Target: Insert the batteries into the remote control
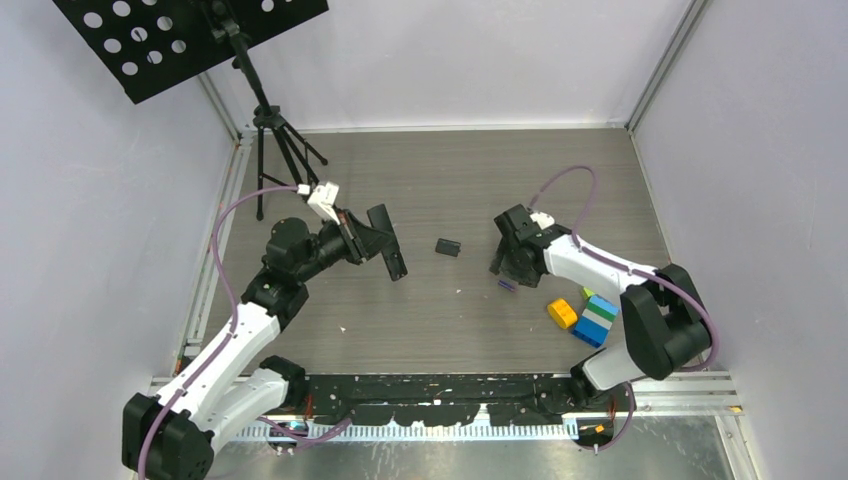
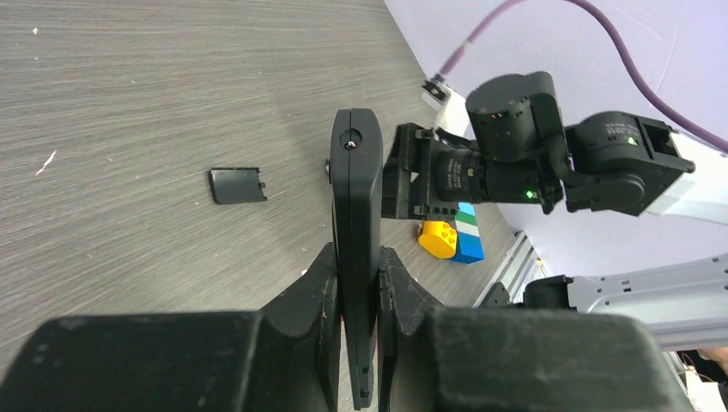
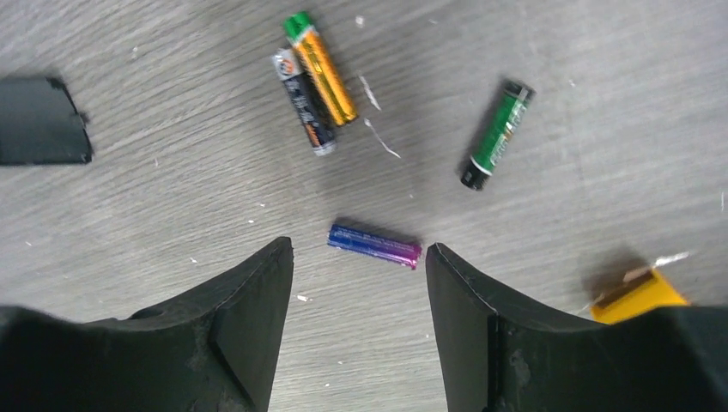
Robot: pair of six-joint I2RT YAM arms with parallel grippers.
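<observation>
Our right gripper hangs spread over the purple battery on the table, three other batteries near it. Light, stiff and slick, it will likely roll, so we pinch across its middle. Our left gripper clamps the remote control edge-on.

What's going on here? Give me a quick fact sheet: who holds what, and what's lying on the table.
Left gripper: shut on remote control
Right gripper: open, empty, over purple-blue battery
Other batteries on table: green battery, gold battery, black battery
Battery cover: off, lying on table
Toy blocks: on table, right side
</observation>
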